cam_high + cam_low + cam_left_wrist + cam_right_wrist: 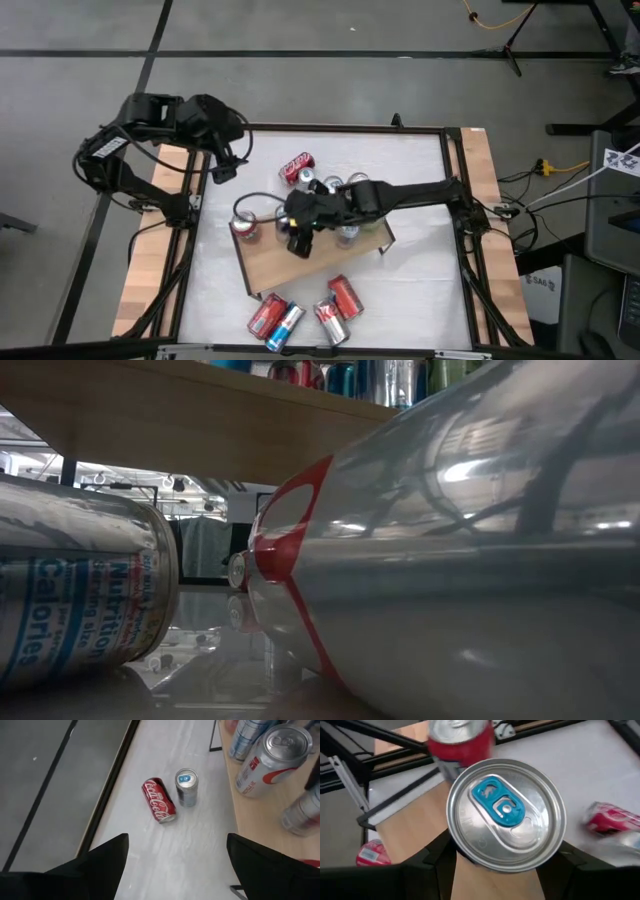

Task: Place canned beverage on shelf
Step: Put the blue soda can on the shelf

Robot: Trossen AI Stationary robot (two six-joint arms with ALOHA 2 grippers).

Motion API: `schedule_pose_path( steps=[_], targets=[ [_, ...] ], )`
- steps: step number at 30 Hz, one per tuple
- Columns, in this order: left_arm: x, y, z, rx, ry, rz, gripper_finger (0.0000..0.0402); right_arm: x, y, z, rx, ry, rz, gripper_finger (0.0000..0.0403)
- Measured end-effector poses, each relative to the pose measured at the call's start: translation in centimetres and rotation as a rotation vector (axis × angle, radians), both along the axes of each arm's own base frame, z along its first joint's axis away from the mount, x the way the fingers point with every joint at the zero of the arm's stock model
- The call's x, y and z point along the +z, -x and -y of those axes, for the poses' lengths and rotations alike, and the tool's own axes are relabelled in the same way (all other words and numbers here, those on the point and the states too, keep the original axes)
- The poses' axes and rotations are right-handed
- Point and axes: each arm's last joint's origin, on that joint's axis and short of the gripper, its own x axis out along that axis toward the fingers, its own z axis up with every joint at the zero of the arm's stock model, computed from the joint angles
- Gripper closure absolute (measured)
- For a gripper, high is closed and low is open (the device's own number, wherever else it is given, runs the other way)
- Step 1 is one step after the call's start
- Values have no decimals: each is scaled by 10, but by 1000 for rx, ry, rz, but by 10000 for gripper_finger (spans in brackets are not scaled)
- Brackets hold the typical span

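The shelf (285, 265), a light-brown board on a black frame, stands slantwise mid-table with several cans upright on it, among them a red one (460, 741). My right gripper (298, 243) reaches over the board from the right, shut on a silver can with a blue tab (506, 815). My left gripper (177, 855) hangs open and empty above the table's far left (225, 170). Ahead of it a red cola can (160, 800) lies on its side and a silver can (186, 787) stands upright on the white tabletop beside the shelf. My right gripper pinches the silver can's side wall just under its top rim (454, 851), one finger (432, 862) on each side of the round body. The fingers come slanting down from the table's right. The can stays upright over the board; its bottom is hidden.
Several more cans lie on the tabletop near the front edge (300, 312). In the low view two of them, a silver and red one (450, 560) and one showing a nutrition label (80, 590), fill the space under the shelf board (200, 420).
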Motion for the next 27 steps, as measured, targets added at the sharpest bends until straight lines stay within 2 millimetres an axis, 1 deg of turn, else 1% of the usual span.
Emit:
schedule_pose_path(
  steps=[4, 7, 12, 22, 27],
  targets=[
    [0, 0, 0, -5, -2, -1, 74, -16, -8, -4, 6, 6, -39, 201],
    [0, 0, 0, -5, -2, -2, 74, -21, -12, -3, 10, 20, -42, 201],
    [0, 0, 0, -11, 5, -1, 74, -21, -13, -3, 14, 33, -39, 193],
    [0, 0, 0, -12, 5, -1, 74, -22, -15, -4, 20, 24, -26, 135],
    [0, 0, 0, -12, 5, -1, 74, -22, -15, -4, 20, 23, -26, 121]
  ],
)
